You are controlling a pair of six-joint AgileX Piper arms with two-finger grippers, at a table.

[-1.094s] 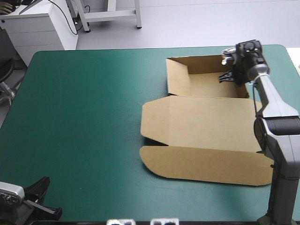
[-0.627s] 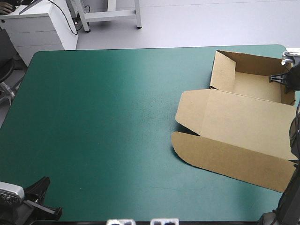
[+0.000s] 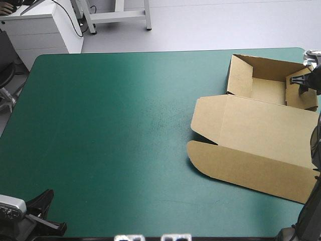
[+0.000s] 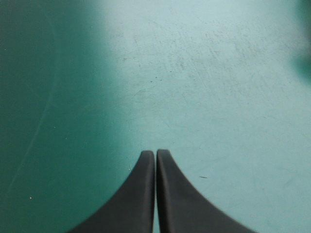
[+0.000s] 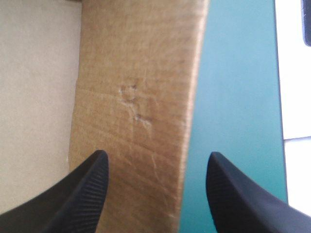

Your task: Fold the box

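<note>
Brown board: the box (image 3: 261,125) lies open at the surface's (image 3: 110,125) far right, a tray (image 3: 266,91) with raised walls and its lid (image 3: 251,165) flat toward the near edge. The right tool (image 3: 302,81) sits at the tray's right-hand wall, close to the surface's right edge. The left tool (image 3: 40,216) is well apart at the near left corner, with open teal-green cover between.

Left wrist view: the left tool (image 4: 155,153) is pressed together into one point, bare surface (image 4: 218,73) ahead of it.

Right wrist view: the right tool (image 5: 154,160) stands wide, gripping nothing. A box (image 5: 136,73) wall runs ahead between its fingers, with teal-green surface (image 5: 233,97) beside that wall.
</note>
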